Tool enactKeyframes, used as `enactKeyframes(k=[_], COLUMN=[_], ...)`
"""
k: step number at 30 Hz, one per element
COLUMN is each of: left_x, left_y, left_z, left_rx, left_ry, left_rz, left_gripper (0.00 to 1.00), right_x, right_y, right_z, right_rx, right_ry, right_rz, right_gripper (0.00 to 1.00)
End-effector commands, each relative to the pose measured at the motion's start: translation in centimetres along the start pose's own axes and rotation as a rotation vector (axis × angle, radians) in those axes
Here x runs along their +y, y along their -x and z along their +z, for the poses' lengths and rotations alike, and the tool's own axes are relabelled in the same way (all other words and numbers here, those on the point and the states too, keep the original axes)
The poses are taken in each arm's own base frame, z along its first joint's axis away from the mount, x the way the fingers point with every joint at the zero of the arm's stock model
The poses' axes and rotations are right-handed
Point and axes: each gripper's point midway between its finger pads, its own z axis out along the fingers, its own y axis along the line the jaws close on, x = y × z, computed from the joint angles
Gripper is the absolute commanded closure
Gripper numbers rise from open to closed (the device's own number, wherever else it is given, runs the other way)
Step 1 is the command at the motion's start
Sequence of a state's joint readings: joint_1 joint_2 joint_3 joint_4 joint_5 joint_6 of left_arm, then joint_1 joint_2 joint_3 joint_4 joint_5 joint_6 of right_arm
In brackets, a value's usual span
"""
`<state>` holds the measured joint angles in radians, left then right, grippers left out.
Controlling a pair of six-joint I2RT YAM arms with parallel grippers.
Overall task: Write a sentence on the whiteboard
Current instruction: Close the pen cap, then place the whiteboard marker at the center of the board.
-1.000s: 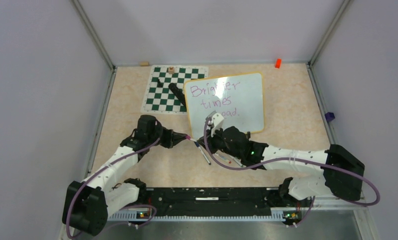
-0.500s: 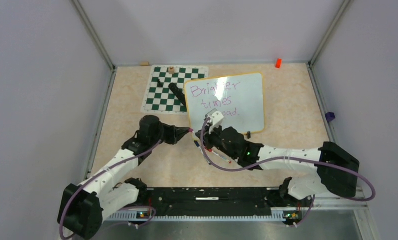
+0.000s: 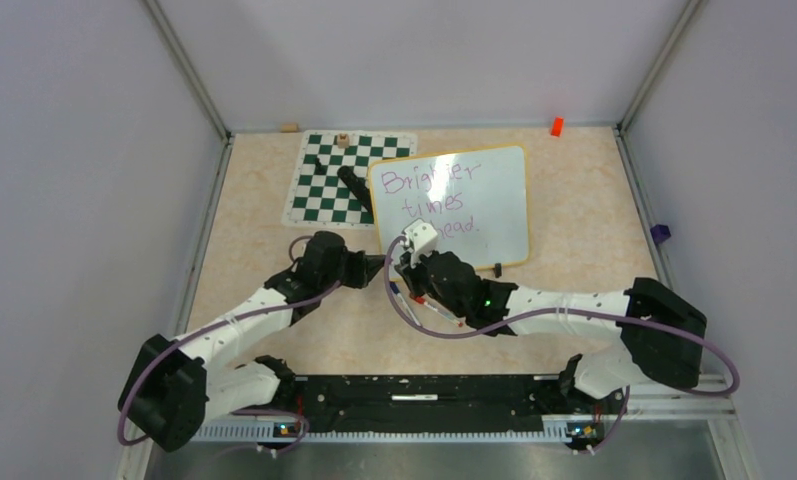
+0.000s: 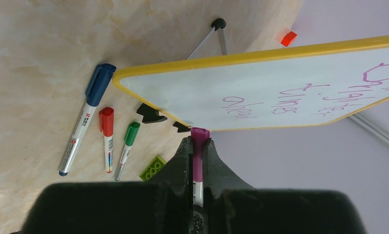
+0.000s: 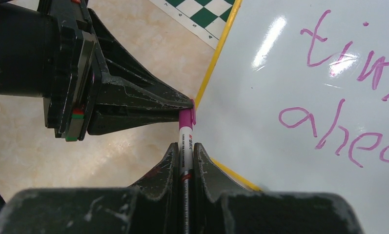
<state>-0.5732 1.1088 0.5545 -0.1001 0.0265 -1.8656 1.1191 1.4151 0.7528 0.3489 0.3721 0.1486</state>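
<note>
The whiteboard (image 3: 499, 215) lies at the table's centre, glossy white with a yellow rim, and shows in both wrist views (image 4: 260, 83) (image 5: 280, 68). The purple sentence (image 3: 429, 192) reads "Brighter times ahead" on it (image 5: 329, 126). My right gripper (image 3: 396, 283) (image 5: 185, 146) is shut on a white marker body (image 5: 185, 158) at the board's near left corner. My left gripper (image 3: 379, 264) (image 4: 198, 140) meets it from the left, shut on the marker's purple cap (image 4: 199, 146) (image 5: 186, 118). The left fingers (image 5: 133, 105) reach the cap just off the yellow rim.
A green-and-white chess mat (image 3: 324, 195) with a few pieces lies behind left, under the board's corner. Blue (image 4: 87, 122), red (image 4: 107, 134) and green (image 4: 126, 146) markers and a green brick (image 4: 152, 168) lie near the board's front edge. An orange block (image 3: 556, 126) sits at the back.
The left gripper moved right and forward, the right gripper moved forward. They now meet at the board's near left corner, both on the marker.
</note>
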Motion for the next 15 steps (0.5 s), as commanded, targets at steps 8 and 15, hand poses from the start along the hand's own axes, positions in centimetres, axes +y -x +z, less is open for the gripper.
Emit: enactKeyframes(k=[8, 15], left_x=[1.3, -2.6], left_y=[-1.6, 1.7], left_z=[-3.6, -6.1], left_rx=[0.074, -0.031], left_ry=[-0.003, -0.151], left_rz=[0.299, 0.62], left_gripper=[0.4, 0.16], right_x=[-0.1, -3.0], right_y=[1.7, -2.2], right_z=[-3.0, -5.3], right_rx=[0.048, 0.071], right_ry=[0.056, 0.086], right_rz=[0.183, 0.422], right_gripper=[1.0, 1.0])
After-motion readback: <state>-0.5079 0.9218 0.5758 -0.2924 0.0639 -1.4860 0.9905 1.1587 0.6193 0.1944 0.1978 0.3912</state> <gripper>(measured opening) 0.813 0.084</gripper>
